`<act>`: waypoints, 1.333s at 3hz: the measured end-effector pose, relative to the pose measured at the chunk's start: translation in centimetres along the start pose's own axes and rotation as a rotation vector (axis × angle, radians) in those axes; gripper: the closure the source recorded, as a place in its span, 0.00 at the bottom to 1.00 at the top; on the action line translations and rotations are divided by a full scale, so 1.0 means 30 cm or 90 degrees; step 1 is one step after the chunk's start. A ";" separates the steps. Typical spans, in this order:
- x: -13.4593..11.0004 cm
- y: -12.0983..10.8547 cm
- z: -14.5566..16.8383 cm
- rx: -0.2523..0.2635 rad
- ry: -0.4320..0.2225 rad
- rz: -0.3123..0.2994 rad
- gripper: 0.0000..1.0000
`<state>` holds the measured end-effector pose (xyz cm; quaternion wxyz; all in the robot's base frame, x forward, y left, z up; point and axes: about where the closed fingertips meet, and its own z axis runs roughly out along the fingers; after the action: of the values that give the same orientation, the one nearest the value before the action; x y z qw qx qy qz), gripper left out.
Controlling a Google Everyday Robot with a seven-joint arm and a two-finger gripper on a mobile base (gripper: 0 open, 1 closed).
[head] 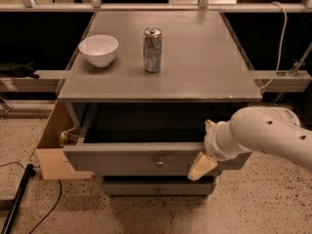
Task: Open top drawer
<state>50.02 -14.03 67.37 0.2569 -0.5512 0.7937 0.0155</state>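
The top drawer (pixel 122 162) of the grey cabinet stands pulled out toward me, its dark interior showing under the tabletop. A small round metal knob (pixel 159 164) sits at the centre of its front. My gripper (pixel 202 165) is at the right part of the drawer front, just below its upper edge and to the right of the knob. The white arm (pixel 265 135) comes in from the right and hides the drawer's right end. Below it a second grey drawer (pixel 156 188) sits further back.
On the grey tabletop (pixel 204 67) stand a white bowl (pixel 98 49) and a metal can (pixel 152 50). An open cardboard box (pixel 52 147) sits against the cabinet's left side. A black cable (pixel 14 201) lies on the speckled floor at the left.
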 end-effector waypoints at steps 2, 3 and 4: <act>-0.124 -0.127 -0.206 0.066 0.005 -0.048 0.26; -0.132 -0.127 -0.207 0.069 0.004 -0.051 0.57; -0.150 -0.117 -0.198 0.076 0.002 -0.059 0.80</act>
<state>51.98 -13.35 75.33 0.2884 -0.5709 0.7674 -0.0447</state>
